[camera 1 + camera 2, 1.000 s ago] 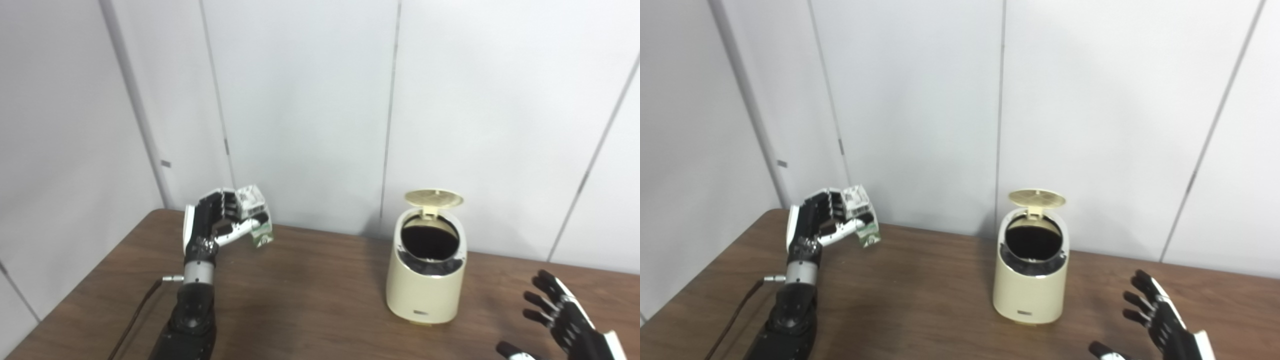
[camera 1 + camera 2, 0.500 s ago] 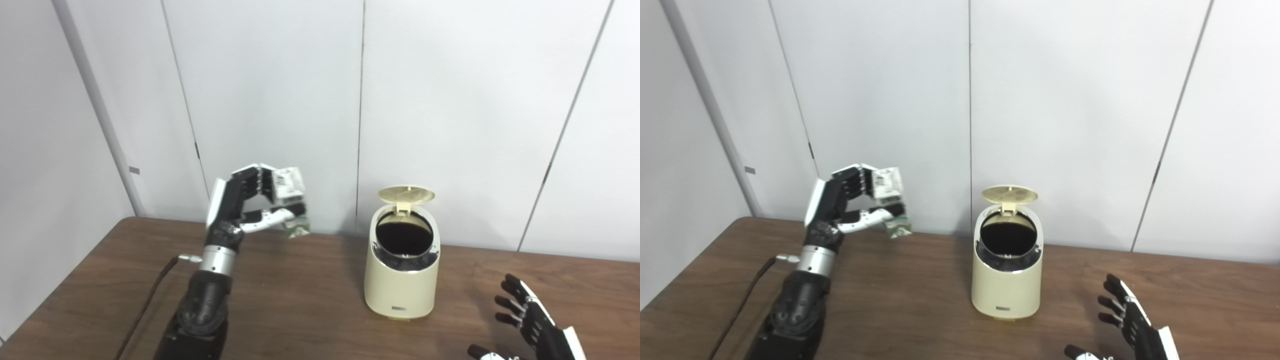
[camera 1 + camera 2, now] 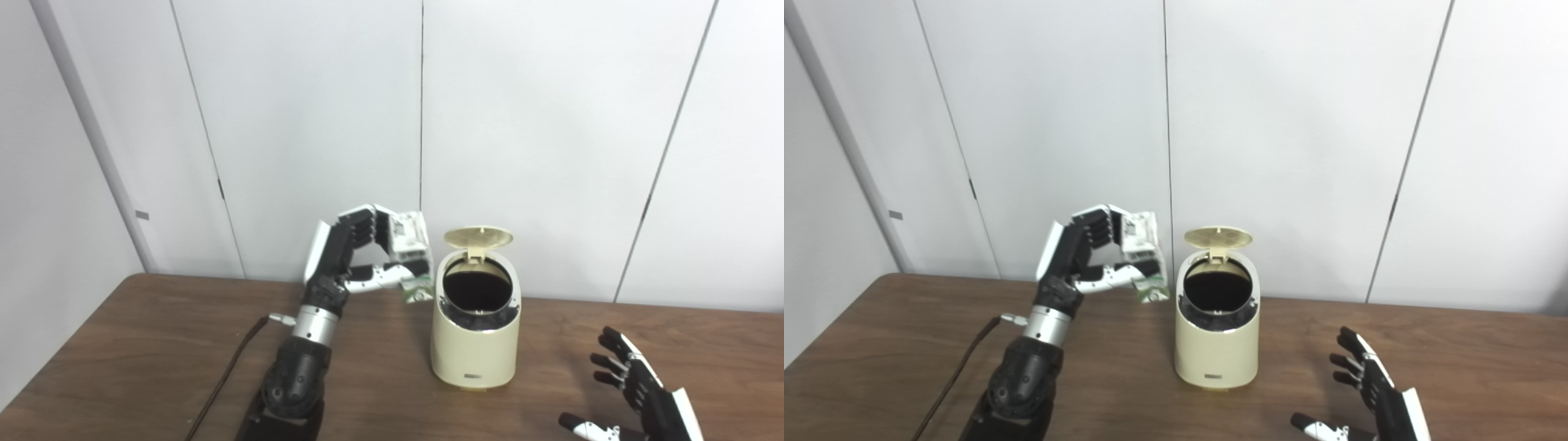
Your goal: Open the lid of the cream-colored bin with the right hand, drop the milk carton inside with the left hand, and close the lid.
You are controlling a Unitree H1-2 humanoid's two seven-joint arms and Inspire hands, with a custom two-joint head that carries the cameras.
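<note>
Milk carton is held upright, slightly tilted, in the left hand just left of the open cream-colored bin near the table's back edge, mouth lying rightward; right hand is spread empty at the front edge.

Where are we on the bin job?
Done: lid stands open on the bin. In hand: left hand holds the carton raised beside the opening, not yet over it. Left: drop it in, close the lid. Right hand waits open, low right.
</note>
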